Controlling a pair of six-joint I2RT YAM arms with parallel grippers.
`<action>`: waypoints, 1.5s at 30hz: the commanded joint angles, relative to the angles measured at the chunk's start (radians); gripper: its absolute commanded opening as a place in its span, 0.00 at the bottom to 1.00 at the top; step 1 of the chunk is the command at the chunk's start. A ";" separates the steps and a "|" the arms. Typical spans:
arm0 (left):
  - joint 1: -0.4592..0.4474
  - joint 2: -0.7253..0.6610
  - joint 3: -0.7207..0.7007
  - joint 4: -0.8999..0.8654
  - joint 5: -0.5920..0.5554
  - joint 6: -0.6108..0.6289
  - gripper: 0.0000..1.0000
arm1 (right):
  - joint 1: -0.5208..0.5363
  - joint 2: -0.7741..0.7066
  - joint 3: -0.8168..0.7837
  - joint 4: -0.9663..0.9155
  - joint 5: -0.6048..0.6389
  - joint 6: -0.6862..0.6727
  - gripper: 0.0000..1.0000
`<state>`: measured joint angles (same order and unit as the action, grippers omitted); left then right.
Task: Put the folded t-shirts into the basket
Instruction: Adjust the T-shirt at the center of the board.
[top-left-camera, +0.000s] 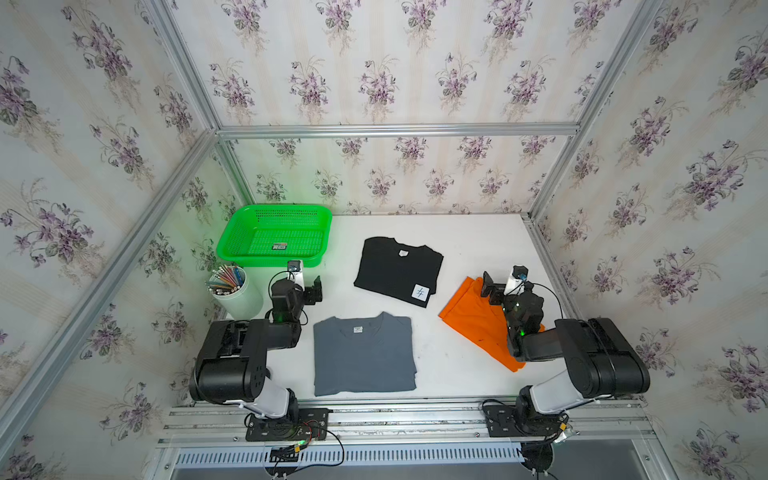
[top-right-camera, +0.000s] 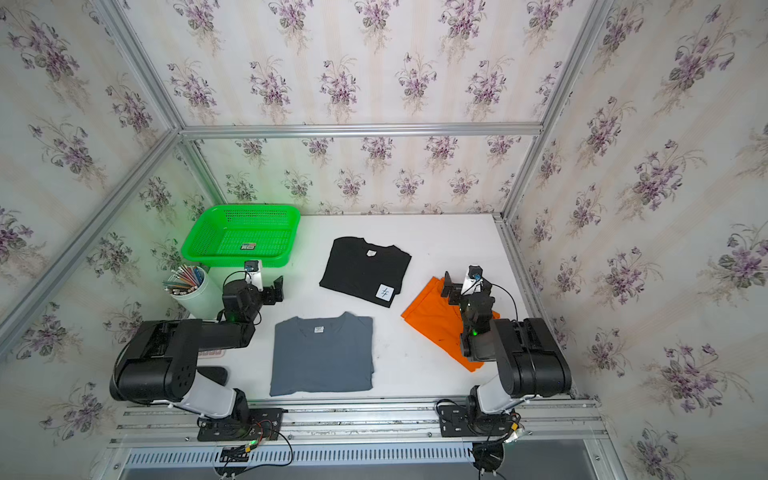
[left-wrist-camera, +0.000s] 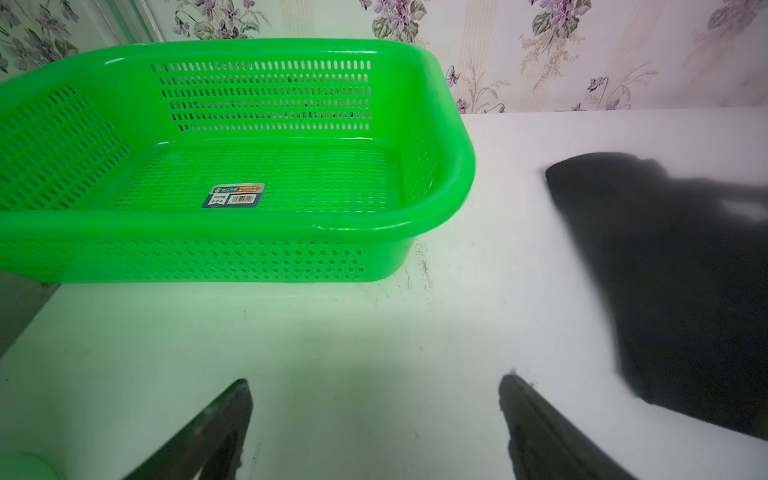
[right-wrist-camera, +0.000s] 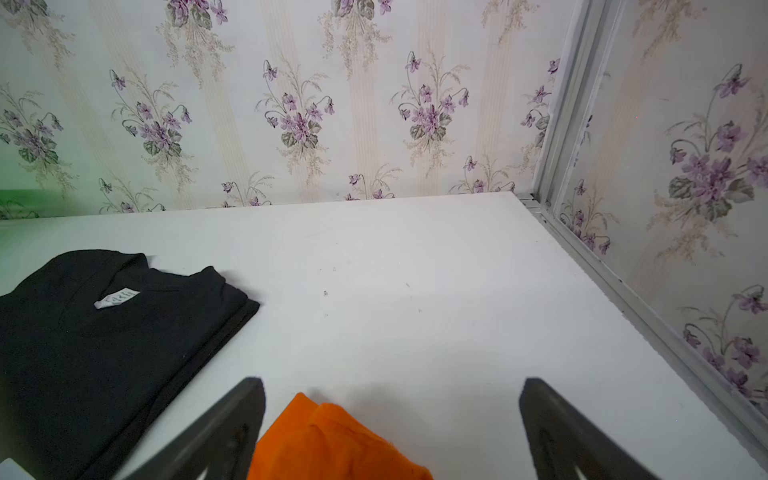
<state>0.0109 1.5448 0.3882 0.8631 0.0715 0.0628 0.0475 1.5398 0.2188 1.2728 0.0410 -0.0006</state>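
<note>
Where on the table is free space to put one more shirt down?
Widest: the far right corner, bordered by the black t-shirt, the orange t-shirt and the walls. Crowded: the left side, with green basket, pencil cup and left arm.

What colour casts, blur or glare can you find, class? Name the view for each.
Left wrist view: the basket tints the table green, its rim glares, the black shirt is blurred. Right wrist view: the same shirt is sharp. Both top views: green glow on the wall beside the basket.
</note>
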 joint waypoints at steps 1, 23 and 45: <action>-0.001 -0.002 0.002 0.024 0.008 0.006 0.94 | 0.000 0.002 0.003 0.016 0.006 0.001 1.00; -0.004 -0.004 0.002 0.026 -0.025 0.000 0.94 | -0.018 -0.005 0.000 0.018 -0.006 0.022 1.00; -0.401 -0.655 0.481 -1.161 -0.181 -0.208 0.94 | -0.025 -0.919 0.249 -1.070 -0.396 0.258 1.00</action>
<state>-0.3862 0.9298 0.8112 0.0078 -0.1196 -0.0158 0.0189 0.6441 0.4397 0.4454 -0.2066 0.1680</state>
